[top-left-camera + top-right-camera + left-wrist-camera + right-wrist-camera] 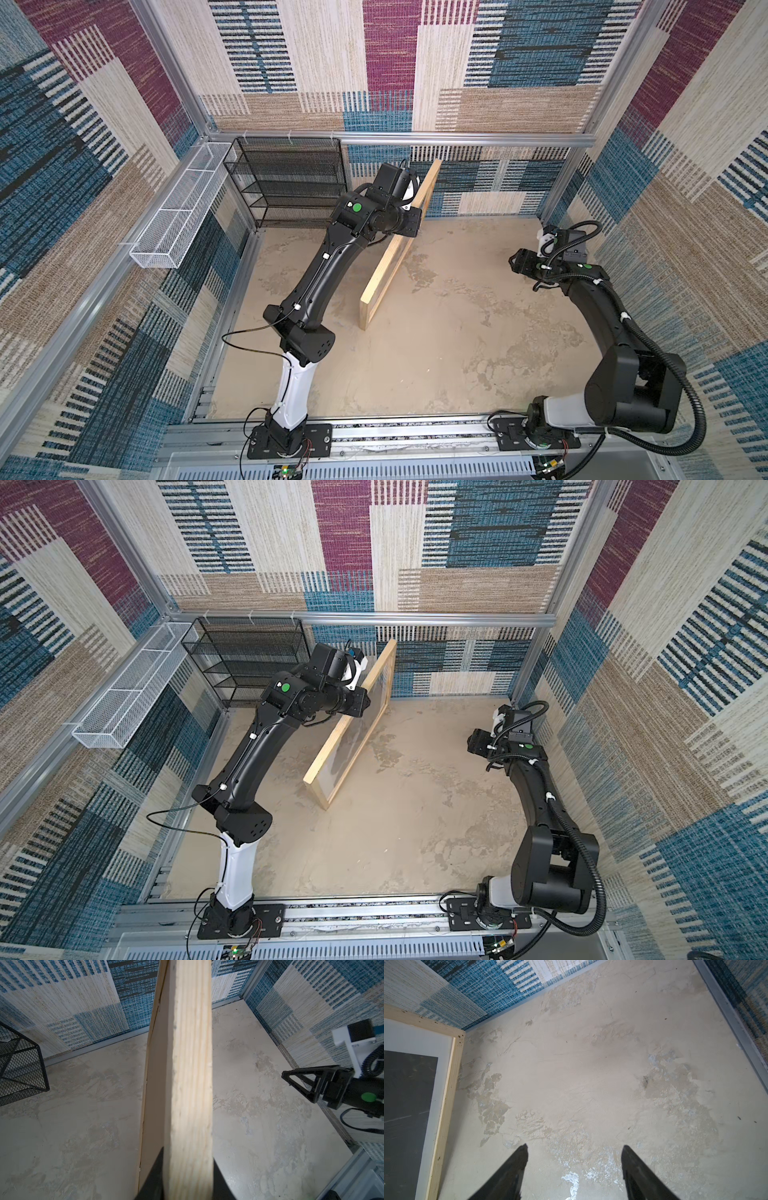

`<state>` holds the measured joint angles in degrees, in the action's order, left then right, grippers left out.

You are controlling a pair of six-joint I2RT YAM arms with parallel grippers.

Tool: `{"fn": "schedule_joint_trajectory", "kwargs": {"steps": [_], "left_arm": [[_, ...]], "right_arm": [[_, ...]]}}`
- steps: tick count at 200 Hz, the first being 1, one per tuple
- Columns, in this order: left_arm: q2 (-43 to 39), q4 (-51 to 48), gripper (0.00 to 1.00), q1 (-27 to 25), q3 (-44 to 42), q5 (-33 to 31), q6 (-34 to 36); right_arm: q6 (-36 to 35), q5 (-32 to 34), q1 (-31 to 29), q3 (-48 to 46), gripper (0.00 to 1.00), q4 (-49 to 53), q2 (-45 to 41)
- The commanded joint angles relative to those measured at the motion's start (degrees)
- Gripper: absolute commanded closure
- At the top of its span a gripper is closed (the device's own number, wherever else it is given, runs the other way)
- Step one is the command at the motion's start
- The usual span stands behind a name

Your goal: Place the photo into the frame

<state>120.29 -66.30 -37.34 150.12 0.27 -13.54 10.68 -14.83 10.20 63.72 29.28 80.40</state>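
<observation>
Standing upright near 12 o'clock, the frame [191, 1053], photo [404, 1105] seemingly inside, sits clamped in left gripper [188, 1167]; right gripper [574, 1147] gapes empty.

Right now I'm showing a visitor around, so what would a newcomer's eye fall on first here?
The pale wooden frame, up on its edge in the middle of the table, with the left hand clamped on its upper rail. Next, the right hand, open and empty at the right, and the loud patchwork walls all around.

Overhead stereo pair, wrist views on frame [190, 1084]
</observation>
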Motion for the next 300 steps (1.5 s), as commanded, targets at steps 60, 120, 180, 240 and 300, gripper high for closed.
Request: {"fn": "schedule_joint_trajectory", "kwargs": {"steps": [60, 120, 180, 240, 300], "left_arm": [[-0.5, 11.1, 1.0, 0.9, 0.4, 8.7, -10.4], [-2.0, 14.6, 1.0, 1.5, 0.5, 12.2, -13.5], [-4.5, 15.5, 1.0, 2.1, -3.9, 13.1, -16.8], [-14.4, 29.7, 1.0, 4.0, -29.8, 15.3, -24.3], [-22.3, 42.0, 1.0, 7.7, -52.2, 13.9, -29.1]], "right_arm": [[0.7, -1.2, -0.1, 0.0, 0.27, -2.1, -0.3], [0.8, -2.1, -0.1, -0.7, 0.27, -2.9, 0.2], [0.8, -2.8, -0.1, -1.0, 0.27, -3.4, 1.0], [0.9, -3.8, -0.1, -2.2, 0.25, -5.0, 1.3], [1.3, -7.5, -0.1, -3.9, 0.24, -7.4, 3.2]]}}
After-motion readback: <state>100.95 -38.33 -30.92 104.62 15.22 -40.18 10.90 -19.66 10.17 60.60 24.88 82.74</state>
